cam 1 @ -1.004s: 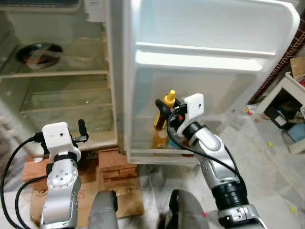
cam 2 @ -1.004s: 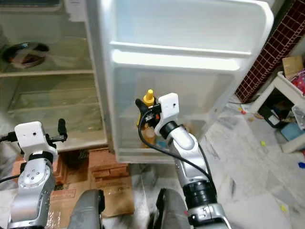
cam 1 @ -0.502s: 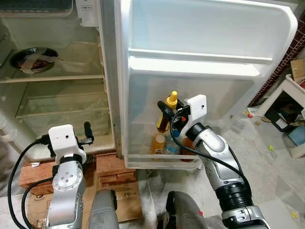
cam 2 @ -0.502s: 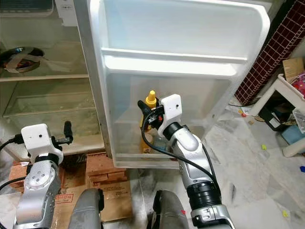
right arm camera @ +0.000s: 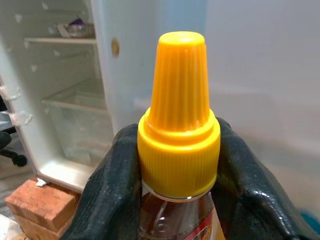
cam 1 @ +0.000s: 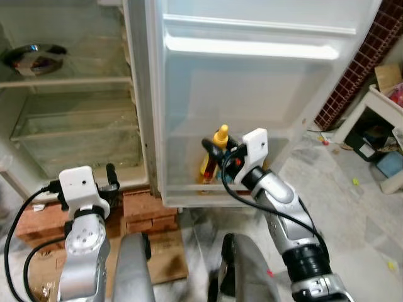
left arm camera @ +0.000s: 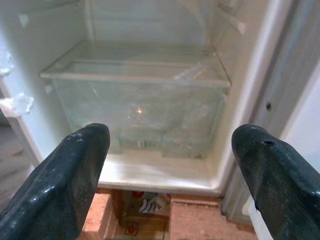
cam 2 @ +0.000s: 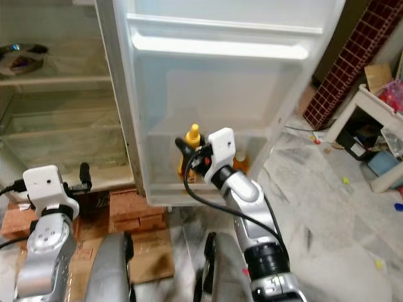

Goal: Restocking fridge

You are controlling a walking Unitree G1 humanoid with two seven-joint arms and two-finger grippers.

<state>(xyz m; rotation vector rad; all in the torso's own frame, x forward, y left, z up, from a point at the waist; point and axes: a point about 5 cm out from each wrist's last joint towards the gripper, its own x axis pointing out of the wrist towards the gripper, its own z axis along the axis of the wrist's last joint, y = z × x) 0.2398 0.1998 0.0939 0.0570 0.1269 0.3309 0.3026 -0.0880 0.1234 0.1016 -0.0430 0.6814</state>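
Right claw (cam 1: 213, 153) clenched on a bottle (cam 1: 211, 157) with a yellow cap (right arm camera: 178, 114), black fingers (right arm camera: 116, 186) pressed to either side of the neck just under the cap. Bottle upright, amber inside, held at the bottom rack (cam 1: 208, 192) of the open fridge door (cam 1: 252, 94); cannot tell whether its base rests on the rack. Just right of it in the same rack, another orange bottle (cam 2: 240, 162), partly hidden behind the right arm.

Left claw (left arm camera: 170, 170) released, fingers wide apart, nothing between them, held low and near in front of the fridge's main compartment, facing the clear crisper drawer (left arm camera: 137, 107). A dark dish (cam 1: 34, 55) on the upper shelf at far left. Red bricks (cam 1: 141, 211) under the fridge's near edge, flattened cardboard (cam 1: 170, 261) on the floor before them. White furniture (cam 1: 378, 119) at far right, with clutter around it.
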